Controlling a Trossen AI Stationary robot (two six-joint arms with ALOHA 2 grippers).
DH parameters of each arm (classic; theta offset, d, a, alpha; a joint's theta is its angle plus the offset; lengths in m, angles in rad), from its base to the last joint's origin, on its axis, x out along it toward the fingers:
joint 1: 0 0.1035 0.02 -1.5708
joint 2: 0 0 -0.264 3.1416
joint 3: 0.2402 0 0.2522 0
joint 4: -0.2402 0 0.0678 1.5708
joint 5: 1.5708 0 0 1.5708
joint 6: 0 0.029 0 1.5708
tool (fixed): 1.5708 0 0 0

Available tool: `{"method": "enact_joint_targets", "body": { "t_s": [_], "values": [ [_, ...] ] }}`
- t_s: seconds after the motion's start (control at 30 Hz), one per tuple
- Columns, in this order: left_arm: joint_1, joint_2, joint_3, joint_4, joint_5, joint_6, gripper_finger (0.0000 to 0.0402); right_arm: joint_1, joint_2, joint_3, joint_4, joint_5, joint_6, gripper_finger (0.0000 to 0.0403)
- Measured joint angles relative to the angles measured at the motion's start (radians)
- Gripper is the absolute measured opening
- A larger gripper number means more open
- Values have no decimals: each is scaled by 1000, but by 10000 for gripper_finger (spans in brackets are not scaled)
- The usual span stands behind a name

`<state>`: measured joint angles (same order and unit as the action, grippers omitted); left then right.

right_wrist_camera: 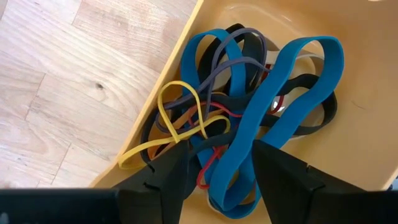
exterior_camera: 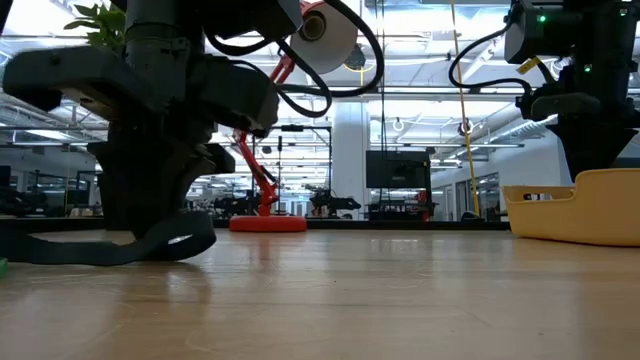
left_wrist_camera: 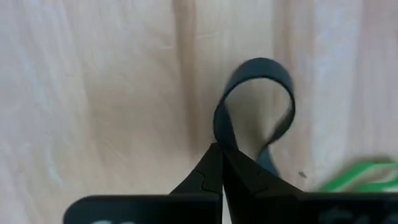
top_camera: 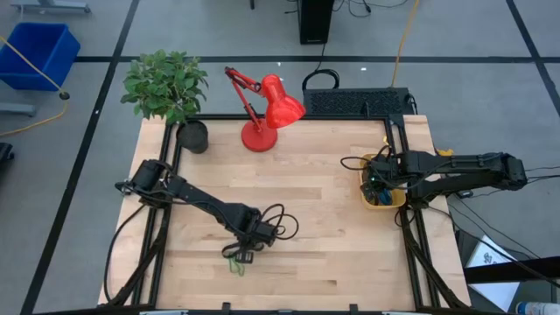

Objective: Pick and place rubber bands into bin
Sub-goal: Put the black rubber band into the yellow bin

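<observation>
My left gripper point(left_wrist_camera: 221, 167) points down at the table's near middle point(top_camera: 242, 248) and is shut on a dark blue-grey rubber band point(left_wrist_camera: 256, 102). A green rubber band point(left_wrist_camera: 364, 177) lies flat on the wood just beside it point(top_camera: 236, 264). The yellow-orange bin point(top_camera: 383, 199) stands at the table's right edge and holds several rubber bands point(right_wrist_camera: 273, 106), blue, black, yellow and red. My right gripper point(right_wrist_camera: 221, 180) hangs open over the bin point(exterior_camera: 580, 205), its fingers above the pile. My left gripper pinches one strand of the dark band, between the two shut fingertips. The fingers come from above, pointing down. The rest of the band spreads as an open loop on the wood beyond the fingertips point(exterior_camera: 150, 245).
A red desk lamp point(top_camera: 267, 109) and a potted plant point(top_camera: 166, 83) in a black pot point(top_camera: 192, 136) stand at the table's far edge. The arm's black cables point(top_camera: 278, 223) loop beside my left gripper. A big blue crate point(top_camera: 39, 52) sits on the floor, off the table.
</observation>
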<state>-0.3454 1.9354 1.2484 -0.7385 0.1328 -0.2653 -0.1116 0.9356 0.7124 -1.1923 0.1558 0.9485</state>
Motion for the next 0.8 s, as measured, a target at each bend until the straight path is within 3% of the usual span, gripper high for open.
{"method": "enact_joint_targets", "body": {
  "t_s": [0.27,0.47,0.6,0.8],
  "values": [
    [11,-84,-1,2,3,-2,3,0,0,0,0,0,0,169],
    [20,-155,0,9,-62,-2,3,0,-2,0,53,0,-12,169],
    [35,-222,1,18,-109,1,3,2,-21,0,218,-27,-98,169],
    [72,-318,1,101,-202,53,3,2,-59,0,622,-61,-263,169]
  ]
}}
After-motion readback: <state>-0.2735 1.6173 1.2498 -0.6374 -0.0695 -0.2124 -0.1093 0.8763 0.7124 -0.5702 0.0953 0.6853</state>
